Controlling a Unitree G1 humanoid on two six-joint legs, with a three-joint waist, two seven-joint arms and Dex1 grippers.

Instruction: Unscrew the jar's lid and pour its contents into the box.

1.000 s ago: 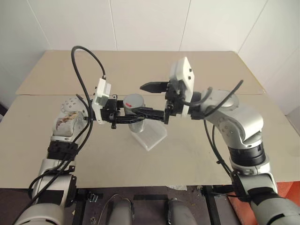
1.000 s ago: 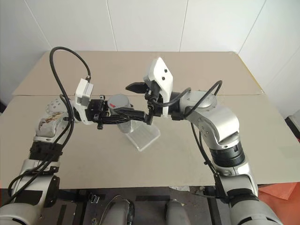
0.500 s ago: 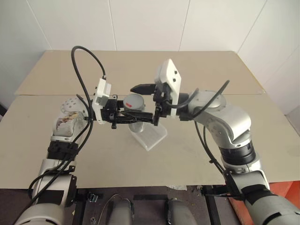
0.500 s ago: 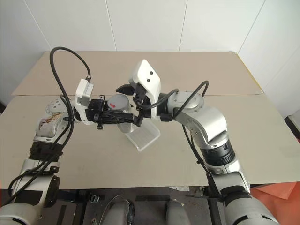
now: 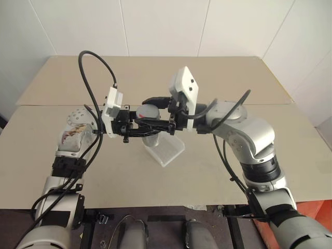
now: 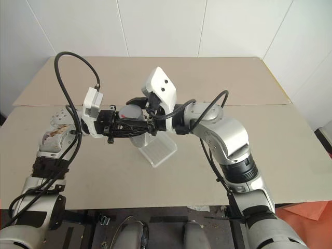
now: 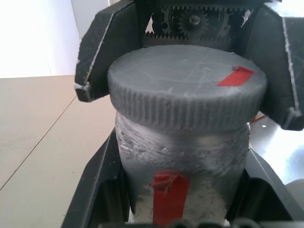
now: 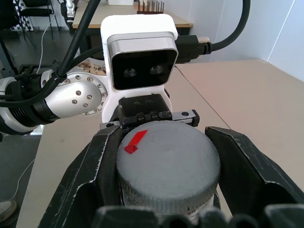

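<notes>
Fingers [image 7: 97,52] of the right gripper [image 5: 155,106] pinch the ribbed rim of the grey lid [image 8: 168,164] from both sides, its red mark facing up. Below it, the left gripper [image 5: 142,128] clamps the body of the jar [image 7: 183,164] and holds it upright in the air, just above the clear box [image 5: 167,149] resting on the tan table [image 5: 207,171]. Lid and jar are not yet separated. Likely trouble: if the left grip is weak, the jar may spin along with the lid. Should the jar tilt as the lid loosens, its contents could spill beside the box.
</notes>
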